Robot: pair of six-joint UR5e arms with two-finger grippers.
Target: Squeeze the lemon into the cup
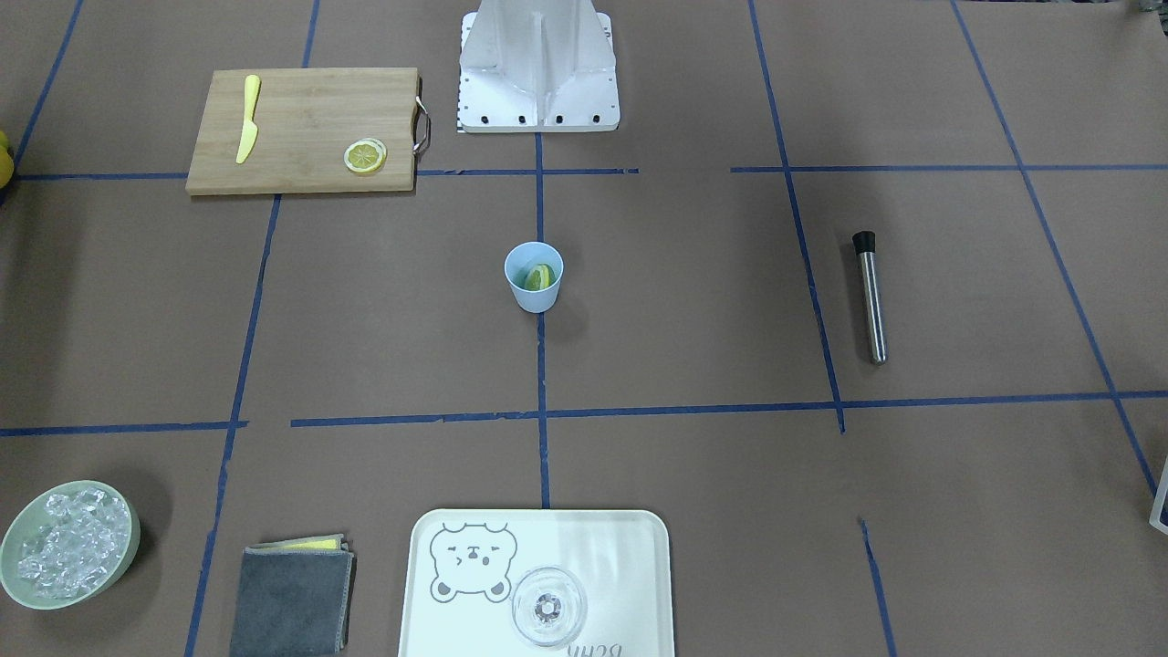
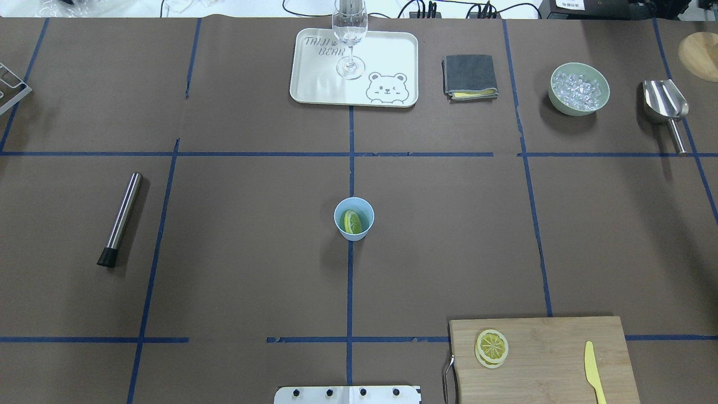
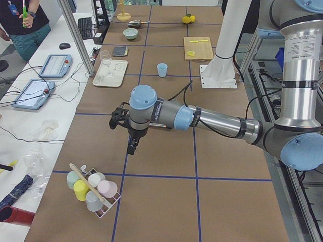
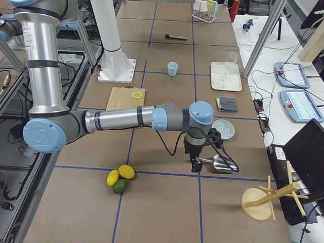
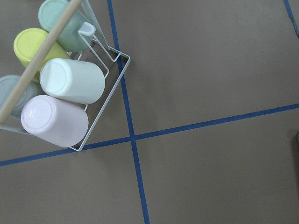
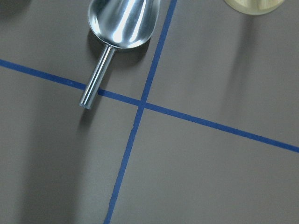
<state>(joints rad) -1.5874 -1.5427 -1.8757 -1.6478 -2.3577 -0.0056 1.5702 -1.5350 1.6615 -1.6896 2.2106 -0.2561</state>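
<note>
Table: brown paper, blue tape grid.

2 arms, both well away from cup, one over each table end.
- Left arm: shows in left side view only. Left gripper hangs pointing down, near the rack.
- Right arm: shows in right side view only. Right gripper hangs just beside the scoop.
- Jaws, both: can't tell from these views.

Counts, placed off the cup:
- 1 cutting board: robot's side of cup, toward its right.
- 1 bear tray: straight across, far side of cup.
- 1 wire rack w/ 5 pastel cups: clearest in left wrist cam + left side view.
- 1 green bowl of ice, 1 folded grey cloth, 1 steel scoop: far side of cup, robot's right. Right wrist cam shows scoop close up.
- 1 muddler: robot's left of cup.
- 1 wine glass: on tray.
- 1 cup: light blue, upright, mid-table on a tape line.
- 1 yellow knife: on board.
- 3 whole citrus (2 yellow, 1 green): clearest in right side view.

Lemon: 1 slice inside cup, on edge, leaning on wall. Board slices: look like 2 stacked, at board's handle end.
</note>
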